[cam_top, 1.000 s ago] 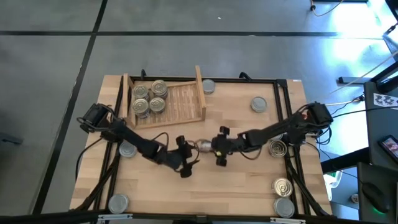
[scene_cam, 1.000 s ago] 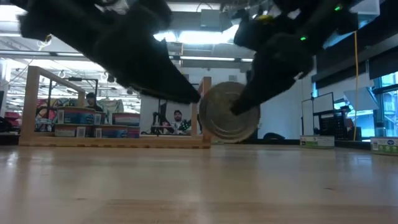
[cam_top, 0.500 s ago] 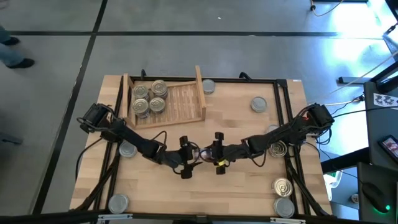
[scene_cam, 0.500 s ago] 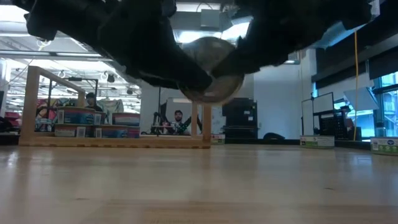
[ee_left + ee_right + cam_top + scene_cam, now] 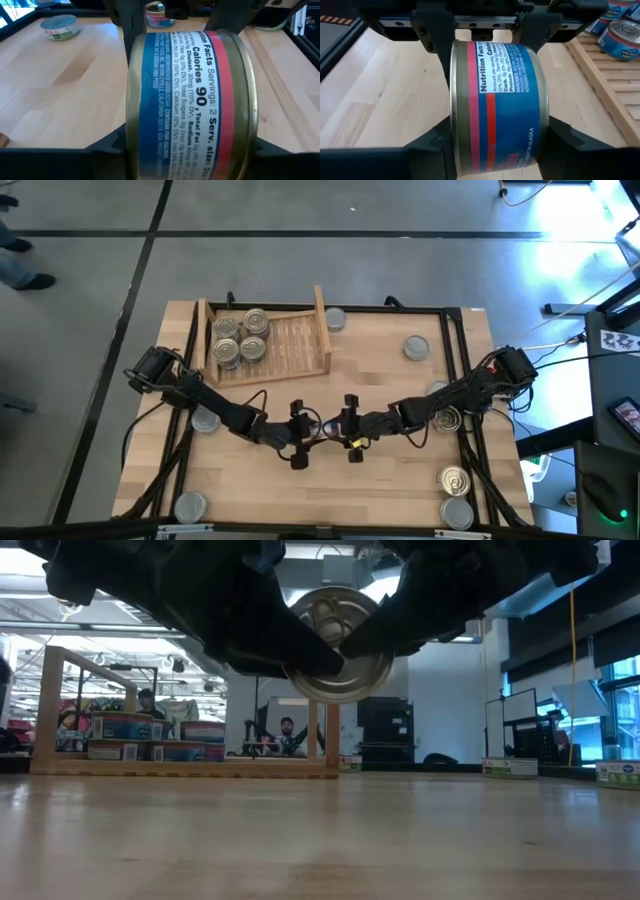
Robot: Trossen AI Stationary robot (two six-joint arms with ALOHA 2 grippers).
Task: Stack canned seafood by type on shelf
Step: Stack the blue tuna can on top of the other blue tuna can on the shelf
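A tin of the canned seafood (image 5: pixel 340 645), golden pull-tab top and blue-and-red label, hangs above the table's middle between both grippers. My left gripper (image 5: pixel 302 435) reaches it from the left and my right gripper (image 5: pixel 348 428) from the right; both are shut on it. The shelf (image 5: pixel 290 345) stands at the far left, with several tins (image 5: pixel 240 337) stacked on its slats at the left end. Loose tins rest on the table: one (image 5: pixel 335 319) beside the shelf, one (image 5: pixel 416 348) far right, one (image 5: pixel 205 420) at the left. My left gripper pinches the tin's two flat ends (image 5: pixel 131 125) between its two fingers, coming nearly level from the table's left. The tin stands on edge, lifted clear of the table. My right gripper pinches the same two flat ends (image 5: pixel 454 120) between its fingers (image 5: pixel 427 145), from the table's right, opposite the left gripper. The tin's golden top (image 5: pixel 335 620) faces the table's near edge.
More tins lie on the table's right side (image 5: pixel 446 418), near the right front corner (image 5: pixel 455 480) (image 5: pixel 457 512) and at the left front (image 5: pixel 190 506). Black frame rails (image 5: pixel 470 380) run along the table's sides. People show in the room behind the shelf.
My right gripper has carried the tin up and toward the table's left, in between the left gripper's fingers, which now lie on it too. The tin still shows its golden top squarely to the near edge.
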